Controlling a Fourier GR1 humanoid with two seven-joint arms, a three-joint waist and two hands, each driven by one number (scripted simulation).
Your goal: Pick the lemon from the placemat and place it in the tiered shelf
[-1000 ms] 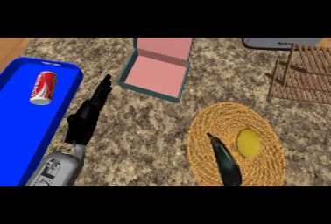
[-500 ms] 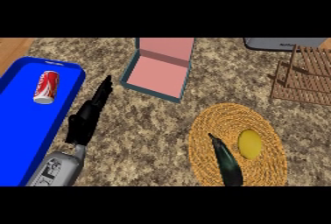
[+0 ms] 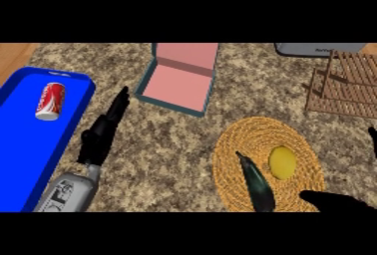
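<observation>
The lemon (image 3: 282, 161) lies on the round woven placemat (image 3: 269, 167), at about 4 o'clock in the view. The right hand (image 3: 258, 184) is open, fingers straight, just beside the lemon at its 5 o'clock, and holds nothing. The risk: straight fingers may push the lemon so it rolls off the mat. The left hand (image 3: 103, 132) rests open at 9 o'clock. The counter is speckled stone; the tiered shelf (image 3: 346, 82) stands at 2 o'clock, well apart.
</observation>
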